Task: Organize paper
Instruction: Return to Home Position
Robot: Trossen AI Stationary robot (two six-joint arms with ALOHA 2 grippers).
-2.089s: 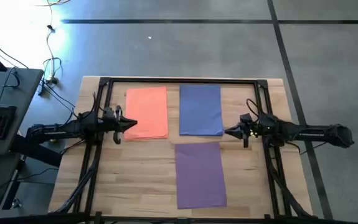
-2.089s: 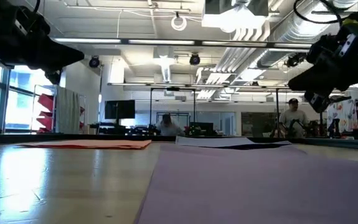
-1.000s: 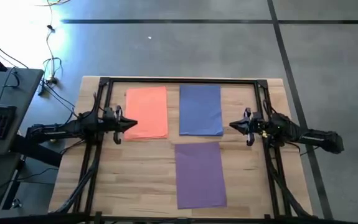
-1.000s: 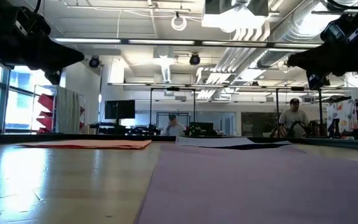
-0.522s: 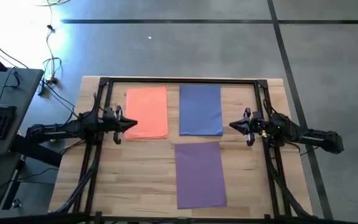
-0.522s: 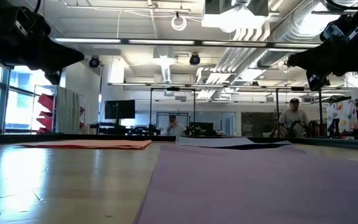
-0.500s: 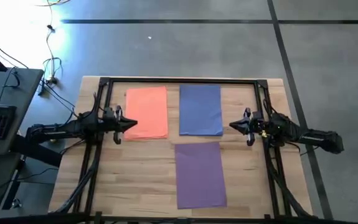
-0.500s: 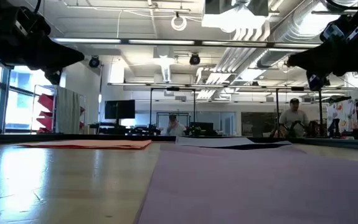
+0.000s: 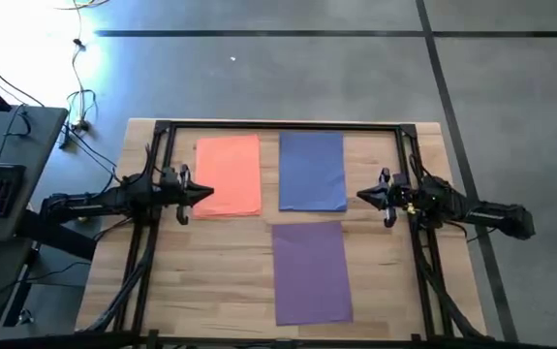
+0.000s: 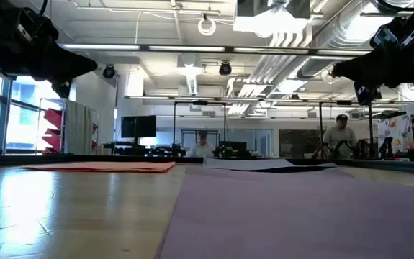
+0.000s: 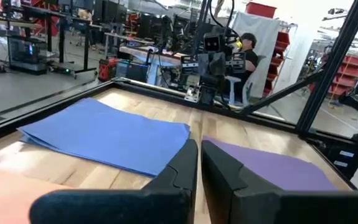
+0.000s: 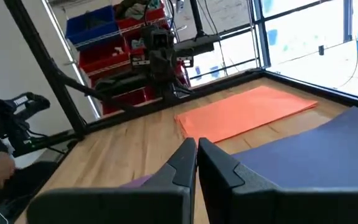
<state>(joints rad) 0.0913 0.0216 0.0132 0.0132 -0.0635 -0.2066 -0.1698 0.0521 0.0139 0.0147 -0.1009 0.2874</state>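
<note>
Table: your wooden table (image 9: pixel 210 281) carries three piles of paper, laid flat and apart from each other inside the dark frame.
Purple paper: the purple paper (image 9: pixel 311 271) lies in the near half of the table, about midway between the two arms, with its long side running front to back.
Blue paper: the blue paper (image 9: pixel 311 171) lies in the far half, straight beyond the purple, with a strip of bare wood between them. In the left wrist view its edge looks layered, though you could not count the sheets.
Orange paper: the orange paper (image 9: pixel 230 174) lies beside the blue on the left arm's side, parallel to it and not touching.
Left gripper: your left gripper (image 9: pixel 203 193) hangs well above the table, over the near left part of the orange pile. Its fingers are drawn together with only a thin slit between them, and they hold nothing.
Right gripper: your right gripper (image 9: pixel 360 199) hangs raised just off the blue pile's near right corner, fingers likewise nearly closed and empty.
Room: a person (image 10: pixel 338 137) stands far behind the table.
</note>
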